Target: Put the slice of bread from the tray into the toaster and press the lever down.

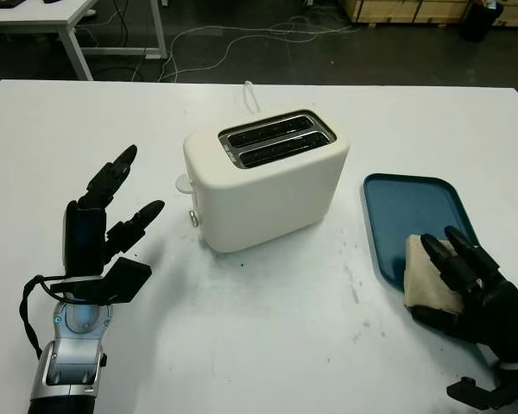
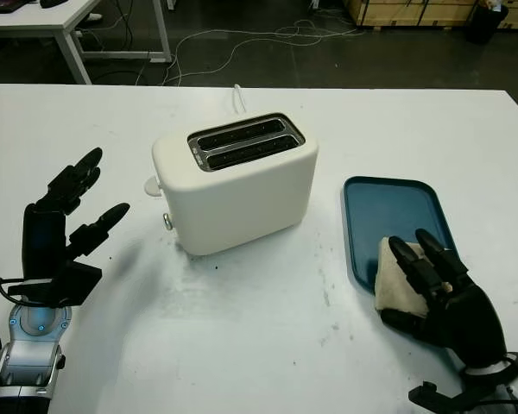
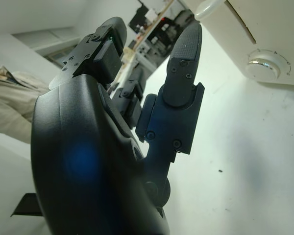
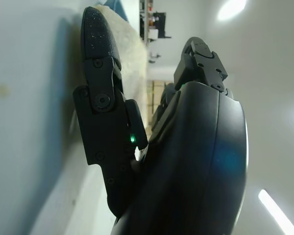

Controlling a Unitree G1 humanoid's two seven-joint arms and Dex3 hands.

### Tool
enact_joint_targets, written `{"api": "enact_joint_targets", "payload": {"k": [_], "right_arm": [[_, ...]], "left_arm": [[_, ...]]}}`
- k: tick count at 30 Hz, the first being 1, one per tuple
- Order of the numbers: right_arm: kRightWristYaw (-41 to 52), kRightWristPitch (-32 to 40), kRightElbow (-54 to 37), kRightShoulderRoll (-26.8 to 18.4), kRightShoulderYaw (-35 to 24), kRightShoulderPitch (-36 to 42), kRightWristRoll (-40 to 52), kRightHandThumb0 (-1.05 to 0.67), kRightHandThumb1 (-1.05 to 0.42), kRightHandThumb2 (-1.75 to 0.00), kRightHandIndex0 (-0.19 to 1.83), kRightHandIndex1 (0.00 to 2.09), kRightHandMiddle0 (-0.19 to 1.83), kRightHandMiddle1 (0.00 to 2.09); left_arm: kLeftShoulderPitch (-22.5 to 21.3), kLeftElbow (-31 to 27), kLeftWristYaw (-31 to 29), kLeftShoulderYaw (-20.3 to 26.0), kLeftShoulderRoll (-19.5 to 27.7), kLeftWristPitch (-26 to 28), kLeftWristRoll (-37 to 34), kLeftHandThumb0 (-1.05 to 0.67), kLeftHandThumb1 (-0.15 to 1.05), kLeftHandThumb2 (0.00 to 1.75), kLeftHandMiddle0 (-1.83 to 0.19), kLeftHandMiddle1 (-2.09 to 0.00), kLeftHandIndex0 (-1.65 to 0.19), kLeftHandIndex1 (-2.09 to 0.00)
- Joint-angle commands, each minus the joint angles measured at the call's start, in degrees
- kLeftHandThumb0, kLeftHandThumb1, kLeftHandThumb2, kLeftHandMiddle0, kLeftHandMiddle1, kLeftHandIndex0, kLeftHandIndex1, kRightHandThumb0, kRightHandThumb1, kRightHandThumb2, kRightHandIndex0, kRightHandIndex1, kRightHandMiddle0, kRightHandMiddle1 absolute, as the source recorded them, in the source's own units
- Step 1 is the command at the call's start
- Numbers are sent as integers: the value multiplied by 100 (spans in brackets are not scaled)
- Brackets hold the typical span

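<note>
A cream two-slot toaster (image 1: 268,185) stands mid-table, its lever (image 1: 183,183) and knob (image 1: 193,219) on the end facing my left hand. To its right lies a blue tray (image 1: 414,203). The slice of bread (image 1: 421,280) sits at the tray's near edge, overhanging the rim. My right hand (image 1: 445,280) is open over the slice, fingers across its top and thumb at its near edge; the wrist view shows the bread (image 4: 130,44) between thumb and fingers. My left hand (image 1: 134,194) is open above the table, left of the toaster.
The toaster's white cord (image 1: 250,93) runs off toward the table's far edge. White tabletop (image 1: 268,328) stretches in front of the toaster and between the hands. Beyond the table are cables on a dark floor and another table's legs (image 1: 73,43).
</note>
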Motion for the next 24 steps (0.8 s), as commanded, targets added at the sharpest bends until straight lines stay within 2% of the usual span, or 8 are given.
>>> {"api": "enact_joint_targets", "payload": {"k": [1, 3, 7, 14, 20, 24], "right_arm": [[251, -20, -157, 49, -60, -98, 337, -70, -92, -15, 0, 0, 3, 0], [337, -25, -262, 39, -126, -171, 462, -72, -92, -12, 3, 1, 5, 1], [1131, -154, -703, -178, -214, -30, 915, -72, -92, -11, 1, 0, 1, 0], [1673, -565, -1060, -454, -385, 156, 1005, -81, -92, -21, 0, 0, 0, 0], [2059, -782, -1466, -396, -611, 348, 1141, -81, -92, -16, 3, 1, 2, 1], [1959, -890, -1258, -273, -560, 459, 861, -82, -92, -10, 2, 1, 0, 0]], "left_arm": [[-71, 44, -8, -19, 54, -77, 6, -51, 92, 10, -59, 0, -50, 0], [-72, 56, -10, -17, 60, -70, 12, -52, 92, 11, -59, 0, -50, 0], [-78, 73, 4, -14, 65, -77, 26, -52, 92, 11, -59, -1, -51, 0], [-112, 118, -38, -7, 80, -116, -55, -51, 92, 10, -58, 0, -50, 0], [-91, 92, -39, 6, 71, -75, -43, -51, 92, 10, -58, 0, -50, 0], [-88, 104, -43, 29, 84, -97, -60, -50, 92, 10, -58, 0, -50, 0]]}}
